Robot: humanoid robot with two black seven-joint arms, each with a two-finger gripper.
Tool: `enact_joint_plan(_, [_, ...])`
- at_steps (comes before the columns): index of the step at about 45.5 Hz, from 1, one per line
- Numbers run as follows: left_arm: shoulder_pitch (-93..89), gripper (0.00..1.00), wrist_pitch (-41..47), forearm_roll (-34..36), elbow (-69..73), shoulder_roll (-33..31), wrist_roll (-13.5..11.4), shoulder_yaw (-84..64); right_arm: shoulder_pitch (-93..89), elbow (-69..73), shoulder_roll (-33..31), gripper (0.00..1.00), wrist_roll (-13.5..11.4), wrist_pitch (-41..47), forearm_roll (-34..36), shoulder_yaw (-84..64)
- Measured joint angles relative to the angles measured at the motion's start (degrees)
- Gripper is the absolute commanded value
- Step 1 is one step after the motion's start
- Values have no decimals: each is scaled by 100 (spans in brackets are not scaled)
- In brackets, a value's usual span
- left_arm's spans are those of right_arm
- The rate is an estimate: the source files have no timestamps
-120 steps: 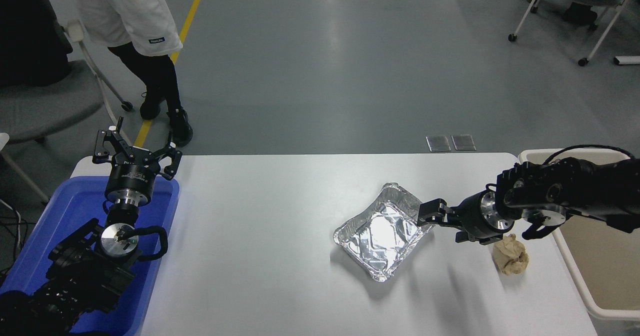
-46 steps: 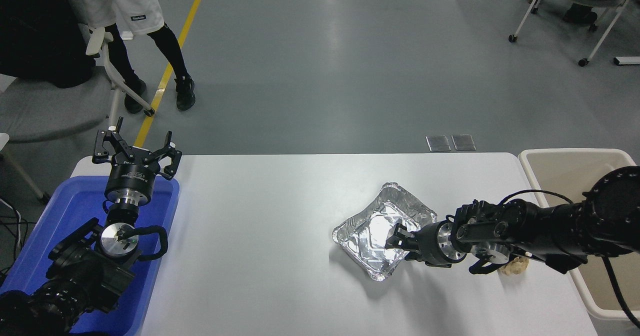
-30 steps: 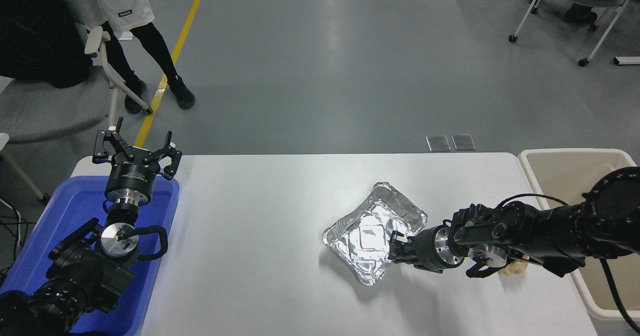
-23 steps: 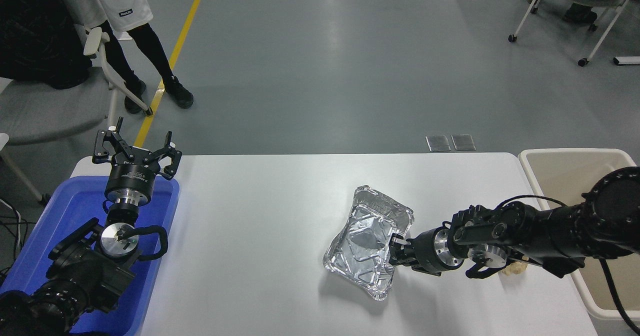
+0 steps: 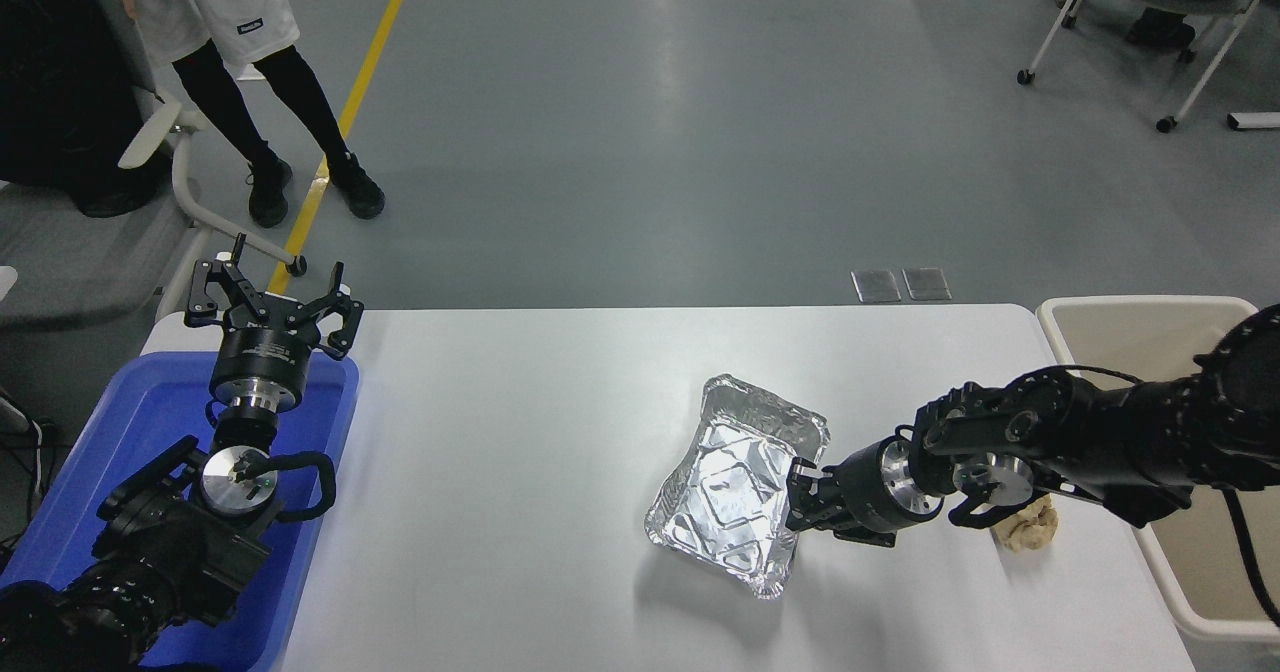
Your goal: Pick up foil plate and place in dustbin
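Right now we have our right gripper [image 5: 800, 497] pinched onto the near right wall of the foil plate [image 5: 735, 482], fingers closed over the rolled rim. Our plate sits toward the right half of the white table [image 5: 500, 452], and its shadow underneath suggests the gripped side is tipped a little off the surface, though we cannot be sure how much. Our dustbin [image 5: 1130, 314] waits off the table's right end, well apart from the plate, with the crumpled paper ball [image 5: 1028, 529] lying between them, just beside our forearm.

So we judge this as the turn-and-set-down step, nearly done. To do it well, we want a steady lowering first, because thin foil bends under a one-edge hold and could fold or slip out. Then we let go only once the whole plate lies flat on the table.

Meanwhile our left gripper [image 5: 268, 302] stays out of it, fingers spread wide, parked above the blue tub [image 5: 130, 422].
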Motion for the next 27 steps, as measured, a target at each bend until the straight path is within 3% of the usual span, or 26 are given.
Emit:
enact_joint_plan(14, [0,99,0,2,-1,0,0,0,1230,447,-331,0,-191,1192,-811,-366])
enact_joint_plan(27, [0,99,1,2,0,0,0,0,2007,601,-526,0,-238,1925,-1127,-529])
